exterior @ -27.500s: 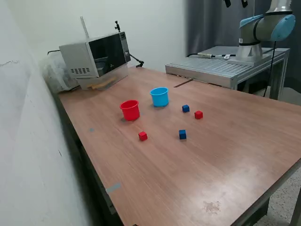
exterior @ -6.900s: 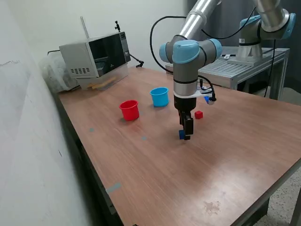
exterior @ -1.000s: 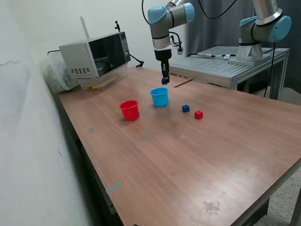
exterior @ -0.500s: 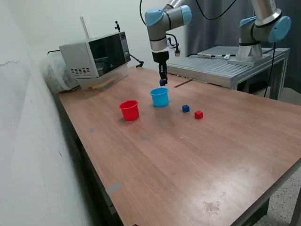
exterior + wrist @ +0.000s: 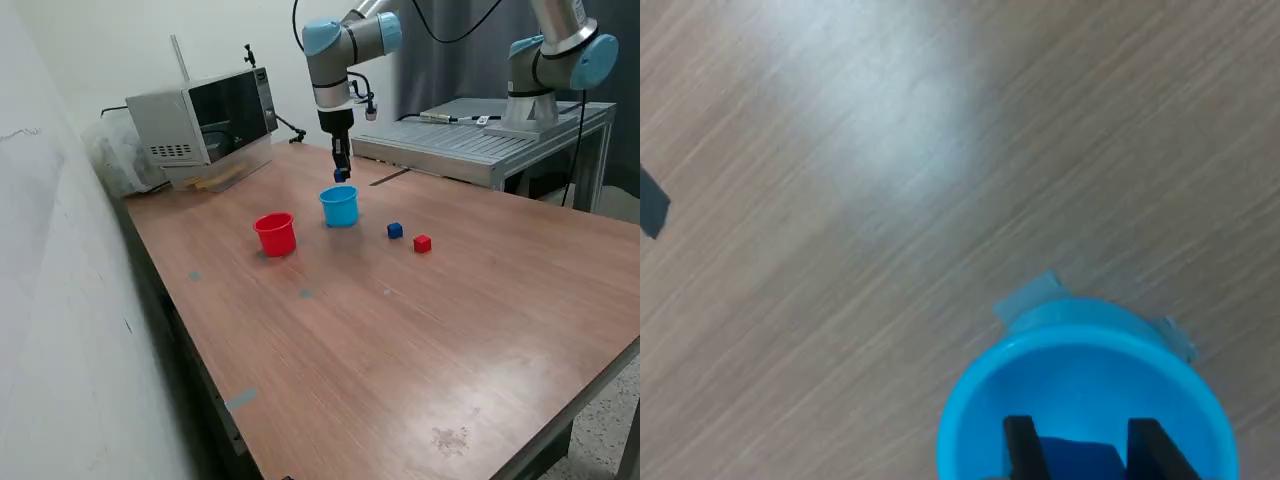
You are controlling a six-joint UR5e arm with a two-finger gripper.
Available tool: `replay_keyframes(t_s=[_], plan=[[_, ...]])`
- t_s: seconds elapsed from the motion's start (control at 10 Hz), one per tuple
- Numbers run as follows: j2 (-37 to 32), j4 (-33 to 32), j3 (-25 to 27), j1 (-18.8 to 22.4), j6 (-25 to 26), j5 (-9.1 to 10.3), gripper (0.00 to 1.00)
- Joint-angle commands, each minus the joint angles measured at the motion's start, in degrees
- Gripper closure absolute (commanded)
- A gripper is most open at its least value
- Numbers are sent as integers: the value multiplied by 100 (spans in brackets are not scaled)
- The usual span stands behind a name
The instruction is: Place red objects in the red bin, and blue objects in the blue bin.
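On the bench (image 5: 420, 350), going from the exterior view's left: the red cup (image 5: 276, 234) stands well off to that side of the hand (image 5: 341, 176) and lower; no red cube shows beside it, and whether one lies inside cannot be told; the light blue cup (image 5: 340, 205) sits directly under the hand; further to the exterior view's right, a loose dark blue cube (image 5: 395, 231) and a red cube (image 5: 422, 243) lie near each other on the wood, well apart from the hand.

The hand is narrowed on a held blue cube (image 5: 1072, 462); the wrist view shows that cube pinched between the two dark fingers (image 5: 1020, 452), hanging over the cup's open mouth, with the rim ringing it on all sides that show.

The step in hand looks to be the drop into the light blue cup; to do it well, keep the cube centred over the mouth; come low enough that it cannot bounce off the rim, yet stay clear of the thin wall, since a nudge could tip so light a cup; part the fingers evenly, then rise straight up.
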Motion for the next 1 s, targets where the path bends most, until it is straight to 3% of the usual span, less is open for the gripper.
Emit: replay_keyframes(t_s=[0.0, 0.2, 0.3, 0.9], plan=[[30, 0, 17, 5, -2, 0, 100], [39, 0, 17, 5, 7, 0, 100], [74, 0, 17, 5, 7, 0, 0], [100, 44, -220, -13, -150, 0, 0]])
